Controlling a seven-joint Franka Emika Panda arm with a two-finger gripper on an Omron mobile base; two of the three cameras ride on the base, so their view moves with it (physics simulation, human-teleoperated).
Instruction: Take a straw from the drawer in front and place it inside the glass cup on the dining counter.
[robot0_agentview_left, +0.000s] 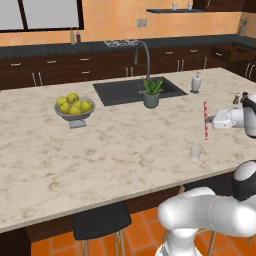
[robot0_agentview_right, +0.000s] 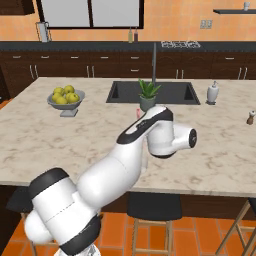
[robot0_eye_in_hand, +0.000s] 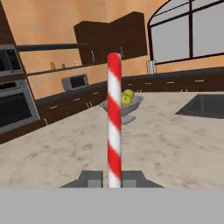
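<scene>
My gripper (robot0_agentview_left: 209, 121) is shut on the red-and-white striped straw (robot0_agentview_left: 205, 119), holding it upright over the right part of the beige dining counter (robot0_agentview_left: 100, 150). In the hand view the straw (robot0_eye_in_hand: 114, 122) rises straight up from between the two fingertips of the gripper (robot0_eye_in_hand: 113, 179). The small clear glass cup (robot0_agentview_left: 196, 152) stands on the counter just below and left of the straw's lower end, apart from it. In the right base view my own arm covers the cup, and a pink tip of the straw (robot0_agentview_right: 138, 111) peeks out beside it. The drawer is out of view.
A grey bowl of yellow-green fruit (robot0_agentview_left: 75, 108) sits at the counter's left. A potted plant (robot0_agentview_left: 151, 93) stands before the dark sink (robot0_agentview_left: 125, 91) and tap (robot0_agentview_left: 145, 52). A white soap dispenser (robot0_agentview_left: 196, 82) and shakers (robot0_agentview_left: 239, 97) stand at the right. A black stool (robot0_agentview_left: 100, 221) stands below the front edge.
</scene>
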